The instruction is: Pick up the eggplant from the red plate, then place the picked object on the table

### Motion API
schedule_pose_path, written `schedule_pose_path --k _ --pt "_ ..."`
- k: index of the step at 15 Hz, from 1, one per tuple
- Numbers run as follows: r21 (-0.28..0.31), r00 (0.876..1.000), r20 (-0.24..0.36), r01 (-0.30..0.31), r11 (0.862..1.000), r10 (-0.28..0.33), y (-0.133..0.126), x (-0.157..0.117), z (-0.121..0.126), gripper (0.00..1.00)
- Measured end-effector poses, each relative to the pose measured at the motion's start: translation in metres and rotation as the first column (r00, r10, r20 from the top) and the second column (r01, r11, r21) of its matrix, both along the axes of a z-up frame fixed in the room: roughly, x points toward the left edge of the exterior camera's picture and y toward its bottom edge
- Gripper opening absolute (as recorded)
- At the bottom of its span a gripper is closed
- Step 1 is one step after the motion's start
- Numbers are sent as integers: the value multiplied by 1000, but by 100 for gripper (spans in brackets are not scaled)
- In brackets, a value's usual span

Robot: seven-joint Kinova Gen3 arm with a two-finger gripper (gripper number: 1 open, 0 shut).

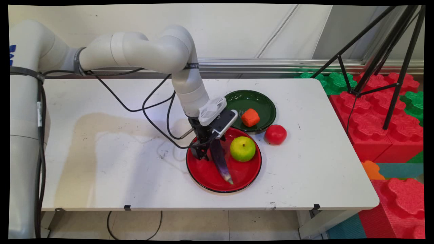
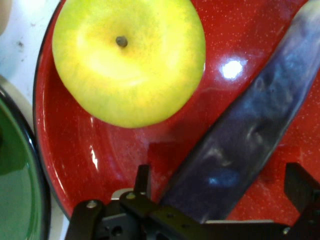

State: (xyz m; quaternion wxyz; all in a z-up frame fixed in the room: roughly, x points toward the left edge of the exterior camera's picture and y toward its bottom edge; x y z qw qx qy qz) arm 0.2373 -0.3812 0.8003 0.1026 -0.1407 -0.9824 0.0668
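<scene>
A long purple eggplant [image 1: 222, 162] lies on the red plate [image 1: 203, 176], its tip pointing toward the table's near edge. My gripper [image 1: 208, 154] hangs low over the plate's left part and stands open, a finger on each side of the eggplant's thick end. In the hand view the eggplant [image 2: 250, 135] runs up to the right between the fingers [image 2: 144, 181] of the gripper [image 2: 220, 180], with small gaps on both sides. A yellow-green apple [image 1: 242, 148] sits on the same plate just right of the eggplant, and in the hand view the apple [image 2: 130, 60] shows stem up on the red plate [image 2: 65, 150].
Behind the red plate is a dark green plate [image 1: 251, 100] holding an orange piece of toy food [image 1: 250, 117]; its rim [image 2: 20, 200] shows in the hand view. A red tomato [image 1: 275, 134] lies on the table to the right. Black cables [image 1: 152, 115] hang from the arm.
</scene>
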Motion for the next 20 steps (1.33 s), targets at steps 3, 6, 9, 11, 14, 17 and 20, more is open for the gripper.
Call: schedule_pose_path --k 3,6,9,11,14,17,20 --pt "0 1000 5 18 1000 -18 -2 -1 -6 100" --pt "-3 999 7 41 999 -41 -4 -2 -9 0" --pt "-8 998 5 58 998 -58 -2 0 -5 0" --pt "-12 998 3 65 998 -65 0 3 0 0" --pt "-18 998 0 71 997 -71 4 8 10 0" --pt "-19 998 -14 55 998 -55 14 18 33 0" --pt "-17 1000 -29 3 1000 -3 24 27 53 0"
